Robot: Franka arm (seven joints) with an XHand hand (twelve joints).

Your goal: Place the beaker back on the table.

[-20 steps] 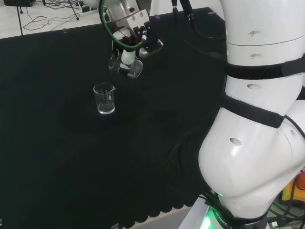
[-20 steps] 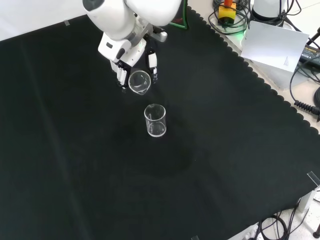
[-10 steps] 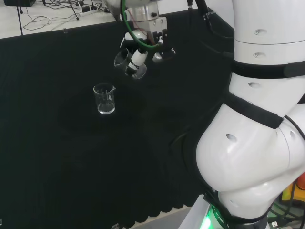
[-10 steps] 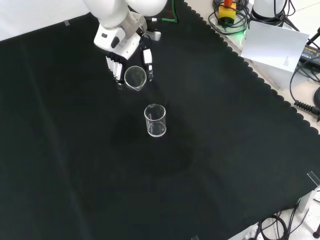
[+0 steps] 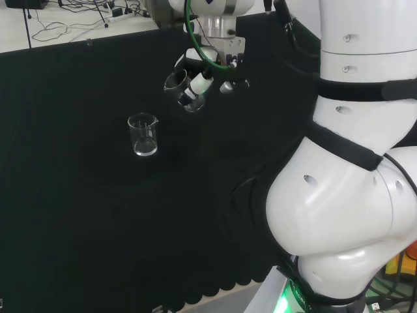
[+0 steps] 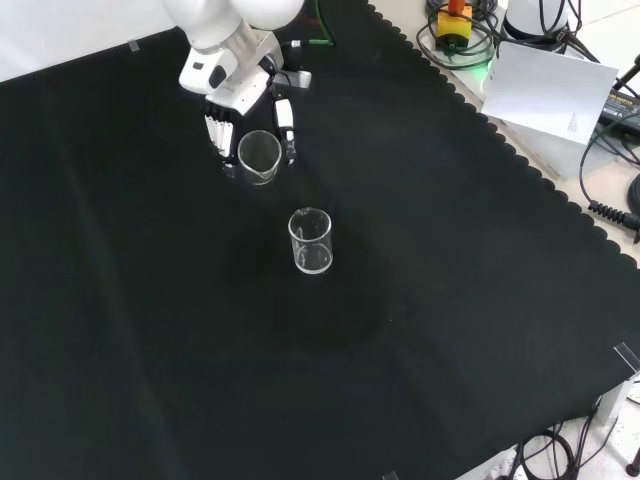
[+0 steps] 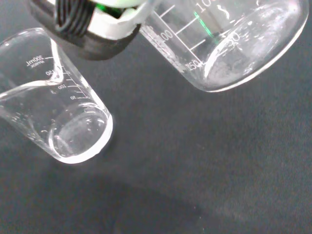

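1. I see the hand (image 6: 243,100) with its fingers (image 6: 217,135) clamped on a beaker (image 6: 258,157), tilted and seemingly clear of the tabletop (image 6: 450,300), though the glass is hard to read.
2. A second beaker (image 6: 311,241) stands upright near it, toward the tabletop's middle, apart from the hand.

Robotics lab, black-clothed bench (image 6: 450,260), glass beakers (image 6: 311,241), cables (image 6: 600,190)
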